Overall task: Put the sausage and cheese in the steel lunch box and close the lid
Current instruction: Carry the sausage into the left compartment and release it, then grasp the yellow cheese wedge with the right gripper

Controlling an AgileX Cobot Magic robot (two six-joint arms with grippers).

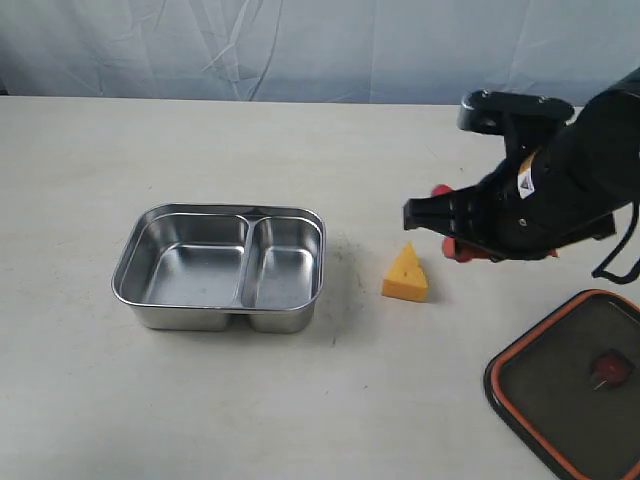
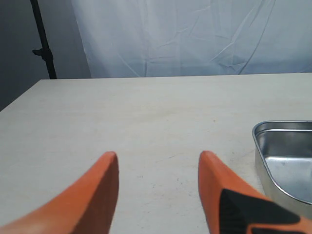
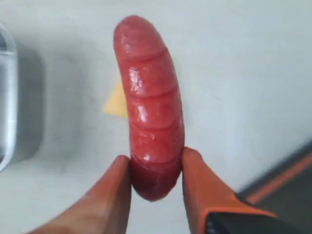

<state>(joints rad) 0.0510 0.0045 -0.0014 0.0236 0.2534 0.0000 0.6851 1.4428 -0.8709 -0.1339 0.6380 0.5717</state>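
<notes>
The glossy red sausage (image 3: 151, 112) hangs above the table, pinched at one end by my right gripper (image 3: 157, 161), which is shut on it. From outside, the right gripper (image 1: 452, 235) hovers just right of the yellow cheese wedge (image 1: 406, 275), and a bit of the sausage (image 1: 462, 252) shows under the arm. The cheese (image 3: 117, 102) peeks out behind the sausage. The steel lunch box (image 1: 135, 270) stands open with nothing inside, left of centre. The dark lid (image 1: 560, 390) lies rim-up at the lower right. My left gripper (image 2: 158, 155) is open over bare table beside the box (image 2: 258, 134).
Pale tabletop with a white cloth backdrop behind it. A black stand (image 2: 43, 44) rises past the table's far corner in the left wrist view. The lid overhangs the frame's lower right edge. A black cable (image 1: 620, 250) loops off the right arm.
</notes>
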